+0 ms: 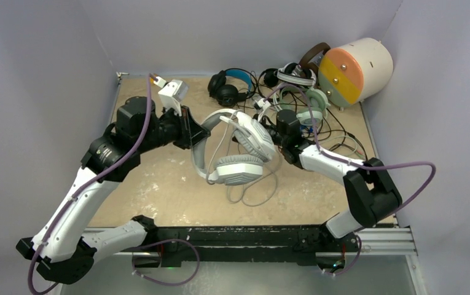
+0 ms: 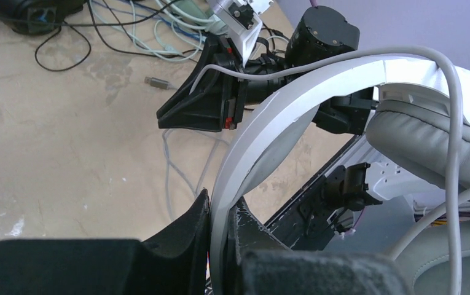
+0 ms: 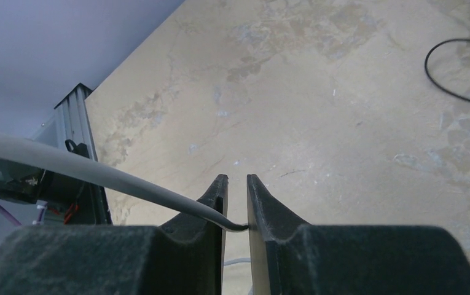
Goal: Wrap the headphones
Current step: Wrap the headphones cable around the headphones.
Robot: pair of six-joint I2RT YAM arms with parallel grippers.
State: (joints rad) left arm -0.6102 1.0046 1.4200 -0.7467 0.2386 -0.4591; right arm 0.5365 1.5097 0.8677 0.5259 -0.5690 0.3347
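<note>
We saw the white-grey over-ear headphones (image 1: pixel 239 167) at mid-table held above the tan tabletop (image 1: pixel 158 190). The left gripper (image 2: pixel 221 212) was clamped on their white headband (image 2: pixel 269 117). The right gripper (image 3: pixel 236 182) jaws were narrowly parted, with the grey cable (image 3: pixel 97 172) in the gap. The other headsets (image 1: pixel 284 86) were tangled at the far edge.

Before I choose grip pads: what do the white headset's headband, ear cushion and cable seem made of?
Headband: smooth matte white, keeps a clean arc, probably hard plastic. Ear cushion: grey, softly creased, likely faux leather over foam. Cable: smooth grey, bends freely, likely rubbery plastic sheath.
</note>
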